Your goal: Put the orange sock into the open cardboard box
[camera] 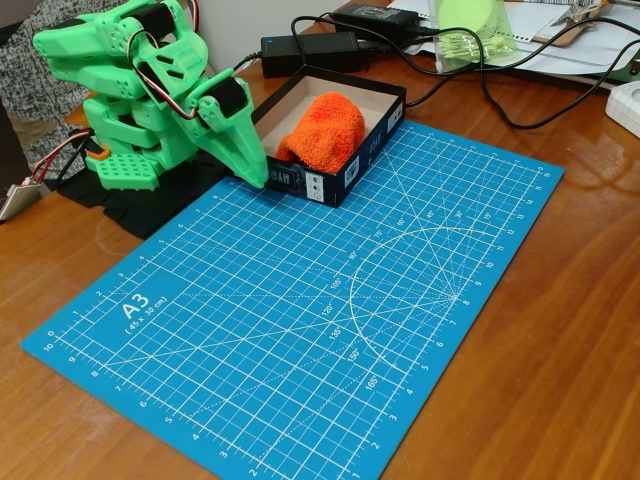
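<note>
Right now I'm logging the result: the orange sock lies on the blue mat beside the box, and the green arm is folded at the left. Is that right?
Not quite. The fixed view shows the sock lying inside the box, on its tan floor, not on the blue mat beside it. The rest holds: the green arm is folded at the left, with its gripper pointing down by the box's near left corner.

Green arm folded low, pincer (252, 172) pointing down, fingers together.

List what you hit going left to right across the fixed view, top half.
Green arm, its jaws down by the box's left corner → open cardboard box with the orange sock inside → cables → white object at the right edge.
</note>
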